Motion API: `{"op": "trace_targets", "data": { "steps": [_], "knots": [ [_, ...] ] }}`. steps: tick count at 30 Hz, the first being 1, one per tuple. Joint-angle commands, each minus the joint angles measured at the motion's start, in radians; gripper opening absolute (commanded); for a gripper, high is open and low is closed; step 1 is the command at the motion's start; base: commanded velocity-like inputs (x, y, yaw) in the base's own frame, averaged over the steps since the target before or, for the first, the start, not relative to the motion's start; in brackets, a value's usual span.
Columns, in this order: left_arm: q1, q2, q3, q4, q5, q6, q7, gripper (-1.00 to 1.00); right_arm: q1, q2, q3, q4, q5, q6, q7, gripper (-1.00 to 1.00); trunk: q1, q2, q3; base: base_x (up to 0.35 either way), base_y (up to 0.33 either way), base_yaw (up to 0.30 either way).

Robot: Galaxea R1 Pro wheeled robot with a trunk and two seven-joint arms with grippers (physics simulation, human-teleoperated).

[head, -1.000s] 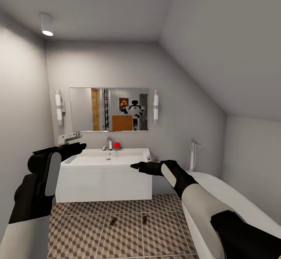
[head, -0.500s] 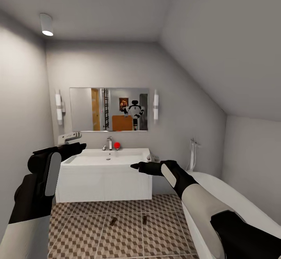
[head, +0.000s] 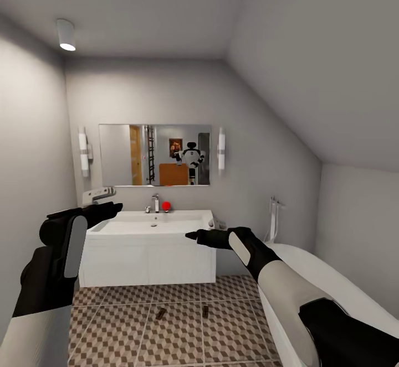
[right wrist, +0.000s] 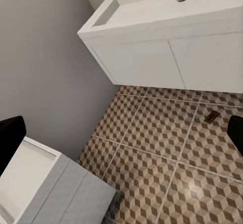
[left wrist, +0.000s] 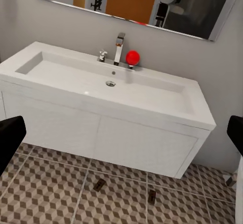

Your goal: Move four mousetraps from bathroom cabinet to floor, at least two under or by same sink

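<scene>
Grey walls and a sloped ceiling close in a narrow bathroom, with the bathroom floor [head: 183, 334] of large square tiles in a brown, beige and white cube pattern running between a white wall-hung basin unit [head: 147, 256] and a white bathtub [head: 332, 295] along the robot's right. A wide rectangular mirror [head: 155, 155] above the basin reflects the robot and an orange-brown cabinet behind it.

Two small flat dark brown mousetraps lie on the tiles just in front of the basin unit, well apart from each other: one [head: 162, 314] towards the left, the other [head: 205, 311] towards the right. Both also show in the left wrist view [left wrist: 99, 184] [left wrist: 151, 196]. A small red ball [head: 166, 206] sits beside the chrome tap [head: 155, 202].

The left gripper [head: 108, 210] and right gripper [head: 194, 236] hover at basin height, each with its black fingers spread wide and nothing between them.

Judging from this, two traps are down and two remain to fetch. The main risk is the turn towards the cabinet: the room is tight, so an outstretched arm could clip the basin or tub, or the base could roll over a trap and push it away from the sink.
</scene>
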Motion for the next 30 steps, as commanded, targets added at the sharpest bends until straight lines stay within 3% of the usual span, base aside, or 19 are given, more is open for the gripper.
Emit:
{"op": "trace_targets", "data": {
  "steps": [1, 30],
  "knots": [
    [0.000, 0.000, 0.000, -0.001, 0.011, 0.004, 0.009, 1.00, 0.000, 0.000, 0.001, 0.000, 0.000, 0.003, 0.001, 1.00, 0.000, -0.001, -0.001, 0.000, 0.000, 0.000],
    [-0.001, -0.002, 0.000, -0.001, 0.011, 0.004, 0.009, 1.00, -0.001, 0.000, 0.001, 0.000, 0.000, 0.003, 0.001, 1.00, 0.000, -0.001, -0.001, 0.000, 0.000, 0.000]
  ]
}}
